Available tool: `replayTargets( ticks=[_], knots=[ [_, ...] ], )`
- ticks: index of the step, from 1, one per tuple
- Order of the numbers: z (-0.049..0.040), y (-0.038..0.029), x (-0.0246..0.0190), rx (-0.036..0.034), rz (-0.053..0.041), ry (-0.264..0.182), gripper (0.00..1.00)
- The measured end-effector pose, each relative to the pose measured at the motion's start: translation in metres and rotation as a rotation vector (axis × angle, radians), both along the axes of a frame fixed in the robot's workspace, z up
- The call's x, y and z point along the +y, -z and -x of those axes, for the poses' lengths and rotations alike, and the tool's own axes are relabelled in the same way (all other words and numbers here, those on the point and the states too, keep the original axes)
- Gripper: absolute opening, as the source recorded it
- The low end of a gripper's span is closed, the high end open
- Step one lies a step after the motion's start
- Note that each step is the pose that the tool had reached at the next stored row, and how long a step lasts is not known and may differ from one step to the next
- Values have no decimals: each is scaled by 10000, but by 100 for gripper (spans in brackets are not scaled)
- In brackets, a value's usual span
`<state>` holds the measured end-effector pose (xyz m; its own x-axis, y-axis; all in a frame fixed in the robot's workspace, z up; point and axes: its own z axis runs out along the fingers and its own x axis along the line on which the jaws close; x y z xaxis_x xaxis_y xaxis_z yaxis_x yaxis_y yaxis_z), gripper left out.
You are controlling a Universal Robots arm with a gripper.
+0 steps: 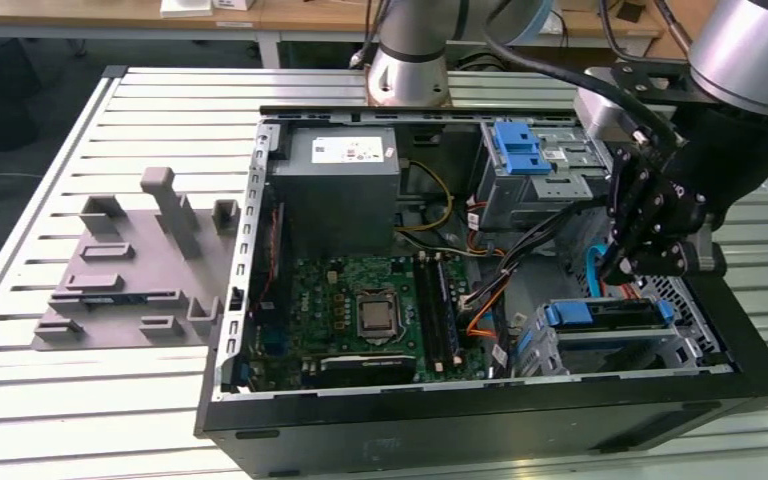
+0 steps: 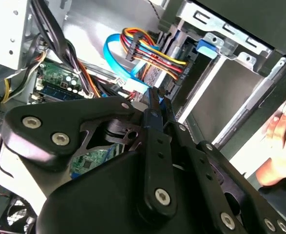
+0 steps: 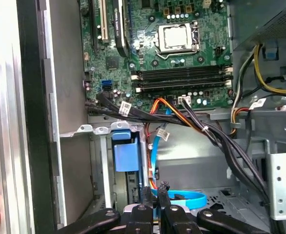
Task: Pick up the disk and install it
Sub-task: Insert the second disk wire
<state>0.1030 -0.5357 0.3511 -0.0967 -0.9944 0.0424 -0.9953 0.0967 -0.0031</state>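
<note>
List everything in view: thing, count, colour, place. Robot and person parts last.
Case: one, black, open on the slatted table.
Motherboard: one, green, on the case floor.
Power supply: one, grey box with white sticker, far end of the case.
Cage: one, silver with blue latch, far corner on the exterior view's right.
Disk: one, blue bracket showing, in the near bay on the exterior view's right, below the gripper.
Data cable: one, blue, looping beside the bay.
Wire bundle: one, orange, yellow, red, running to the bay.
Fixture: one, grey, on the table at the exterior view's left.
Gripper: one, black, just above the bay.
Hand: one, by the case edge.
</note>
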Motion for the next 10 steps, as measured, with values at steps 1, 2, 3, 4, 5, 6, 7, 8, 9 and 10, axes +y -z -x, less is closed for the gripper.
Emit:
replayTargets(
  ticks=[1,2,3,4,5,6,7,8,9,10],
  knots=[
    [0,0,-3,-3,2,0,16],
    [0,0,-3,-4,1,0,16],
    [0,0,-3,-4,1,0,16],
    [0,0,-3,-14,2,-1,16],
    [6,0,-3,-58,1,-2,16],
    [16,0,-4,-142,3,-2,16],
    [26,1,-4,-230,2,-5,16],
    [36,3,-6,-307,1,-11,16],
    [45,5,-10,-346,0,-18,16],
    [49,10,-16,-361,1,-29,16]
  ],
)
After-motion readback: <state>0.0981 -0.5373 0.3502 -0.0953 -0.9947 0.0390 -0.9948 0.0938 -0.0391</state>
